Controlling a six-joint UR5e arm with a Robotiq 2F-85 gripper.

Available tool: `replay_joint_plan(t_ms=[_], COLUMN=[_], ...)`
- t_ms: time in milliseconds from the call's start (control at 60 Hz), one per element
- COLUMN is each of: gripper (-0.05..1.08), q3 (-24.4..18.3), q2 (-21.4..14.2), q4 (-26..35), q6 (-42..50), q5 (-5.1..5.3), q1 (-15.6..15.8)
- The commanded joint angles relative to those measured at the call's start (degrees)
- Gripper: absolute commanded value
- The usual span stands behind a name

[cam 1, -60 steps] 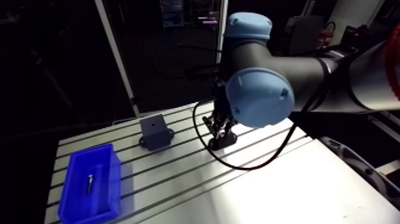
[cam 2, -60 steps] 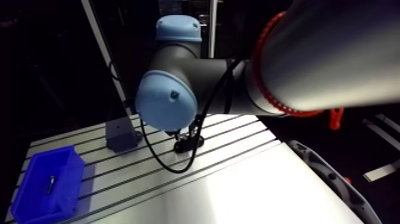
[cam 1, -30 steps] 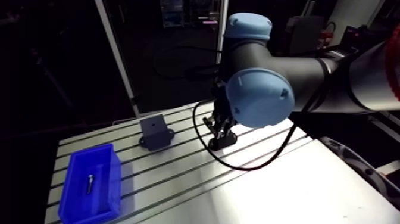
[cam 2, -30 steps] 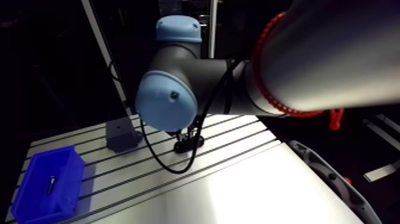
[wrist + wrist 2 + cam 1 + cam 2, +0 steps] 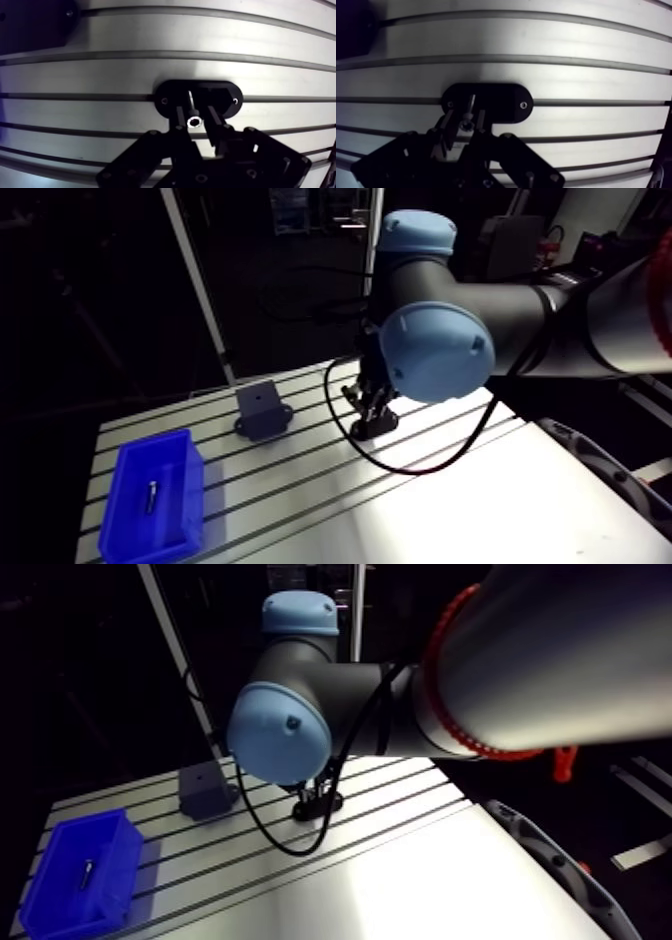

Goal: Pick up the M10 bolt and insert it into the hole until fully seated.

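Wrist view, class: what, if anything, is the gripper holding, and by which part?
The gripper holds a bolt, pinched between its fingers at the head end. The shank points down toward the black oval plate.

You're looking at a dark grey tubular arm (image 5: 520, 308) with rounded light-blue joint caps (image 5: 437, 351); one cap has a small dark dimple. The gripper (image 5: 195, 118) is matte black, with two slim fingers (image 5: 180, 122), angular linkage bodies and small round screw heads.
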Motion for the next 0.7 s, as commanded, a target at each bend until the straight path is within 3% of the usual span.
replay_joint_plan(t_ms=[17,700], gripper=[0.67,0.78], q3=[0.0,-0.2], q2=[0.1,0.1], q4=[0.1,0.2], q6=[0.0,0.0], q5=[0.06,0.25], q1=[0.0,0.1])
